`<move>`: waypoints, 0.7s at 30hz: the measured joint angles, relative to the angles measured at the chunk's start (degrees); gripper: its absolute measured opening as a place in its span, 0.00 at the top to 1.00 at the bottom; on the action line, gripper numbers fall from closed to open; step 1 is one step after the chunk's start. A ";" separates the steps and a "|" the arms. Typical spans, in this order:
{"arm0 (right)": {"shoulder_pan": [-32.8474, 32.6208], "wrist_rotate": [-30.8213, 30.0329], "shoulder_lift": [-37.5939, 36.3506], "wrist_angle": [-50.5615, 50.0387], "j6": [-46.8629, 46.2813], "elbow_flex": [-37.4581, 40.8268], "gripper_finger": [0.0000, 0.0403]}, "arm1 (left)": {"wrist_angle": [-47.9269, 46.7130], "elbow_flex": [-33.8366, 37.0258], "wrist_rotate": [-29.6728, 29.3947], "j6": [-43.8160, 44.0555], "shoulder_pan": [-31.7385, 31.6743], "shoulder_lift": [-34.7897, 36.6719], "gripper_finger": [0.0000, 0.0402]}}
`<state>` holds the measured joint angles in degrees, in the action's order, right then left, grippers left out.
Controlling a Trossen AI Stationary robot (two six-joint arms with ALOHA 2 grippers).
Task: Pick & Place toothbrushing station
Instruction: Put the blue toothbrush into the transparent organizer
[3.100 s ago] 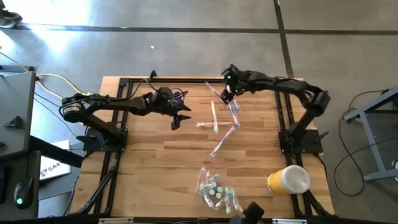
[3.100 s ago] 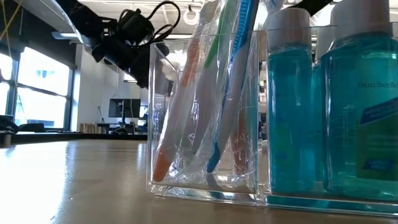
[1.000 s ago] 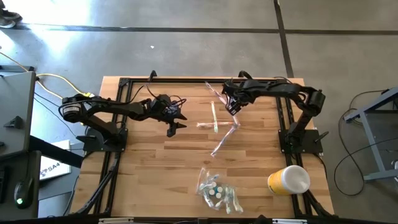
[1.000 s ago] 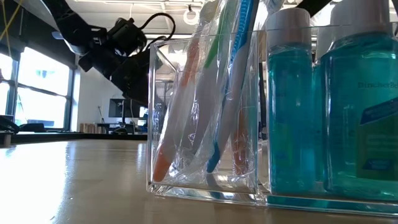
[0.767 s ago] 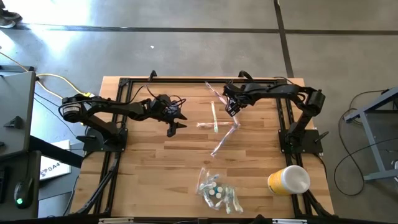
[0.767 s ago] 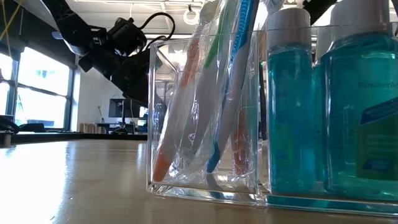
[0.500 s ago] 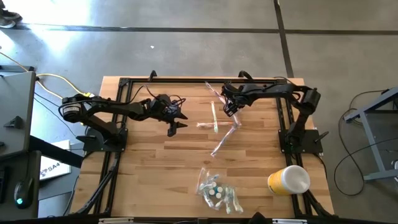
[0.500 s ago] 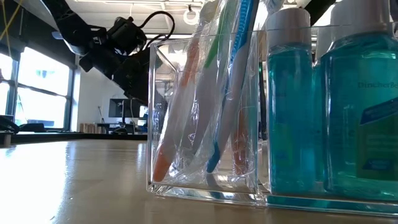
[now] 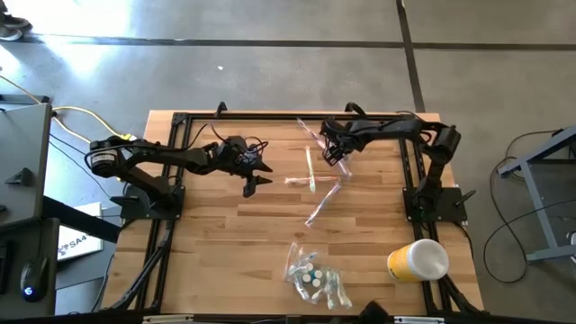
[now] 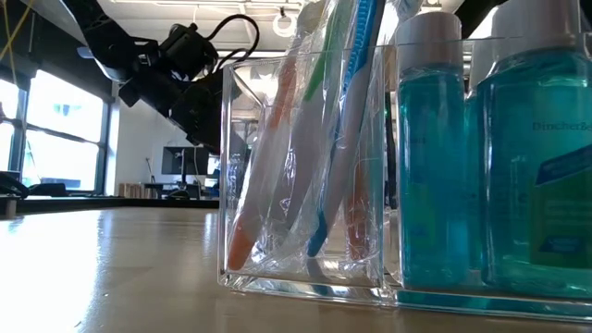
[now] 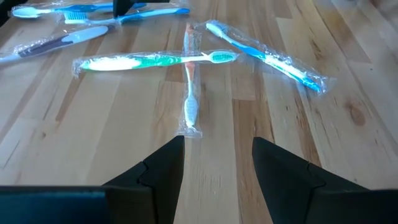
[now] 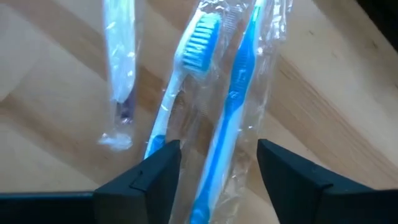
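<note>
High view: plank-wood tabletop (image 9: pixel 225 234) in a black frame on grey concrete floor. My left hand (image 9: pixel 253 183) hangs mid-left; my right hand (image 9: pixel 332 155) sits over the wrapped toothbrushes (image 9: pixel 317 171) at centre-back. Clear organizer (image 9: pixel 313 274) at the front edge, yellow cup (image 9: pixel 418 260) standing upright.

Low view: toothbrushes upright in the organizer, teal bottles (image 10: pixel 495 157) beside.

Left wrist: fingers apart, holding nothing; green toothbrush (image 11: pixel 155 60) crosses an orange one (image 11: pixel 189 81).

Right wrist: fingers apart around crinkly-wrapped blue toothbrushes (image 12: pixel 233 93).

Matt wooden table (image 9: pixel 225 234); glossy crinkled plastic on toothbrushes (image 12: pixel 230 106); clear organiser (image 10: pixel 301 176).
</note>
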<state>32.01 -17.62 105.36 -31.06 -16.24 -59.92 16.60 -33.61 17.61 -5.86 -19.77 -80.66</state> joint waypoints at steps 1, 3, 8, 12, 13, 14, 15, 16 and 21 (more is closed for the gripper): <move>0.37 0.02 0.00 0.11 -0.11 0.02 0.51 | 0.00 0.00 0.00 0.12 0.00 0.00 0.55; 1.08 0.00 0.04 0.09 -0.28 0.02 0.57 | -0.02 0.00 0.07 0.14 0.00 0.00 0.55; 2.32 1.25 0.52 0.02 0.15 0.03 0.77 | -0.03 0.01 2.75 0.36 0.00 0.00 0.55; 1.99 2.07 0.79 -0.09 1.58 -0.05 0.95 | -0.06 0.02 3.32 1.64 0.01 0.00 0.55; 1.45 2.05 0.79 0.03 1.64 -0.03 0.96 | -0.16 0.02 3.32 1.92 0.00 0.00 0.55; 0.84 1.77 0.81 0.12 1.67 -0.03 0.96 | -0.40 0.02 3.33 2.30 0.05 0.00 0.55; 0.26 1.58 0.73 0.12 1.62 0.00 0.96 | -0.60 0.02 3.29 2.95 0.31 0.00 0.55; -0.25 1.64 0.51 -0.04 1.47 0.06 0.95 | -0.68 0.02 3.28 3.29 0.64 0.00 0.55; -4.74 -1.86 -1.41 -1.95 0.40 0.30 0.96 | -0.17 0.02 3.34 3.46 3.67 0.00 0.55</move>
<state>27.27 -19.49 103.95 -33.01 -15.83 -59.61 16.44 -33.58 20.95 -2.39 -16.10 -80.66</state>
